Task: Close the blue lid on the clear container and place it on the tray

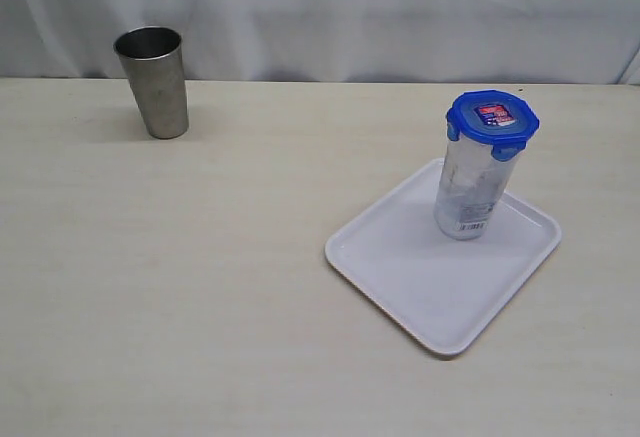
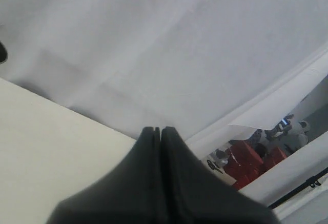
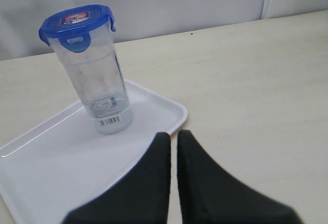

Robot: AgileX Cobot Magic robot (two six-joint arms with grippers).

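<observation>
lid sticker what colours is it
Red and white sticker on the blue lid; clearest in the exterior view.

A blue lid [image 1: 492, 121] with a red-and-white sticker tops the clear container [image 1: 468, 195] on a white tray [image 1: 420, 277]; the tumbler [image 1: 154, 82] is grey.

Left hand [image 2: 158, 129], right hand [image 3: 174, 134]: matte black, smooth, tapering to blunt tips.

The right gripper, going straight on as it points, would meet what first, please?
The right gripper would probably meet the tabletop beyond the tray; the clear container stands off that line, though depth is unclear.
</observation>
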